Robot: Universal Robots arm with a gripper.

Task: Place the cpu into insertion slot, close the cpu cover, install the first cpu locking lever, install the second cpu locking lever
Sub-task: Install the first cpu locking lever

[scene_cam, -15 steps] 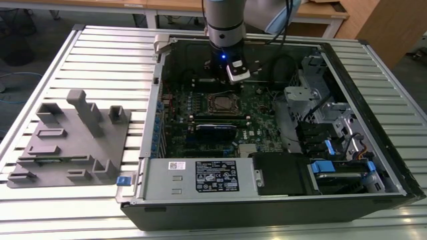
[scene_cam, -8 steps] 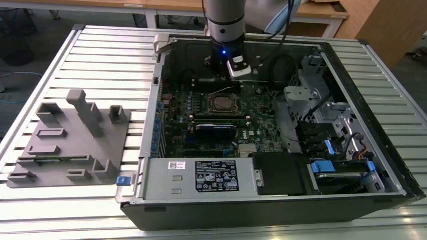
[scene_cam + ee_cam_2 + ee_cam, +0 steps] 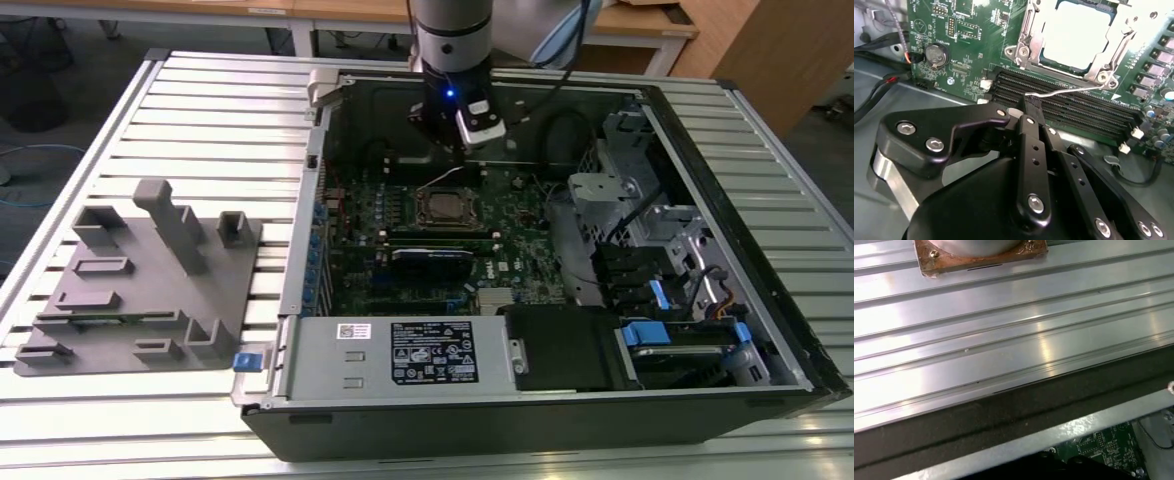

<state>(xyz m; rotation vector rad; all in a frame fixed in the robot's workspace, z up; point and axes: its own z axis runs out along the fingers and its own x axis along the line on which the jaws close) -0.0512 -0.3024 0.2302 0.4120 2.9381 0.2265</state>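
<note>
With the cpu [image 3: 1074, 32] already seated under the closed cpu cover [image 3: 1029, 35], the gripper [image 3: 1032, 106], jaws pinched together, sat at a raised locking lever [image 3: 1064, 91]; pressing it down and hooking it seemingly remained.

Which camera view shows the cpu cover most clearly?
The second wrist view: the cpu cover appears close, closed as a silvery frame around the cpu. The exterior view shows it small and distant. The first wrist view shows table slats.
</note>
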